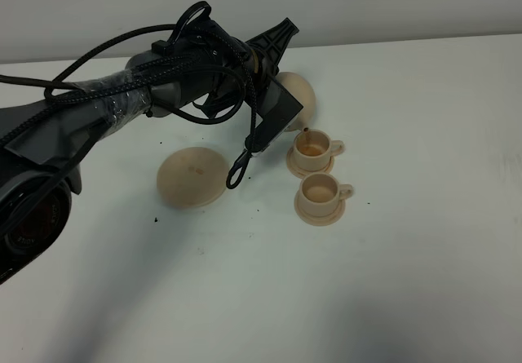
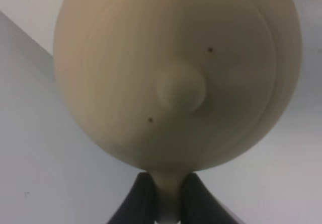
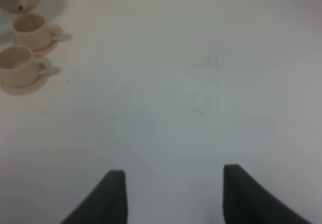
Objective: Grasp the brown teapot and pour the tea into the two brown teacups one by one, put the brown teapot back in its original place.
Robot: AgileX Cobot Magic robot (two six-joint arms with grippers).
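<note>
The left gripper is clamped on the loop handle of the brown teapot, one dark finger pressed to each side of it – the pot is held clear of the surface and tipped over, its knobbed lid facing the wrist camera. Just below this gripper the spout hangs over the farther teacup, whose inside looks darker than that of the nearer teacup beside it; each cup stands on its own small saucer. The wide saucer lies bare on the surface, back along the arm from the left gripper and well apart from the pot. The right gripper hangs over bare surface with its jaws apart, holding nothing – both cups lie well apart from it.
</note>
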